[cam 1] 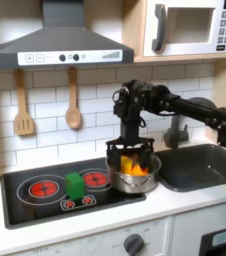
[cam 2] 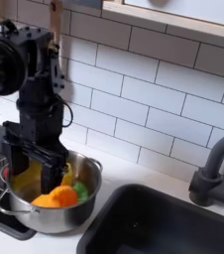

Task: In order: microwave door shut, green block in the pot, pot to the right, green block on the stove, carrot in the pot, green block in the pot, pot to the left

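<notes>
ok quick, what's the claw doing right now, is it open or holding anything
Claw: open, fingers spread and lowered inside the round shiny steel pot, beside the small orange plastic carrot; holding nothing.

Claw (cam 2: 40, 164) low inside pot (cam 2: 30, 215)

both exterior views are small, soft and grainy, lit evenly and warmly from above. the wall tiles (cam 1: 45, 110) shine faintly. the pot (cam 2: 47, 211) rim glints; the arm (cam 2: 30, 94) is dark and slightly blurred.
</notes>
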You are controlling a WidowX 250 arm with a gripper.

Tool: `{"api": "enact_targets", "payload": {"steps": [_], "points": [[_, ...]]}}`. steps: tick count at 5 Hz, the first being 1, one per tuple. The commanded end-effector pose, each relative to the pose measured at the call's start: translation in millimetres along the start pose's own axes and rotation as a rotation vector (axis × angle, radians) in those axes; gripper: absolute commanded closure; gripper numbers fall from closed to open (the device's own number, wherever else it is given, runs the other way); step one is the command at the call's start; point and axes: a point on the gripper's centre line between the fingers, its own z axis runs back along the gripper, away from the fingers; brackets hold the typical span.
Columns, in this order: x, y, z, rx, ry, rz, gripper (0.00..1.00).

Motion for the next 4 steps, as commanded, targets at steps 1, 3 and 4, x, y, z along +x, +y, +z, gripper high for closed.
{"api": "enact_targets", "payload": {"steps": [1, 3, 4], "points": [[0.6, 4.6, -1.6, 0.018, 0.010, 0.056, 0.00], [3.1, 17.6, 3.6, 0.056, 0.005, 0.099, 0.00], [4.8, 25.2, 3.3, 0.062, 0.004, 0.114, 0.00]]}}
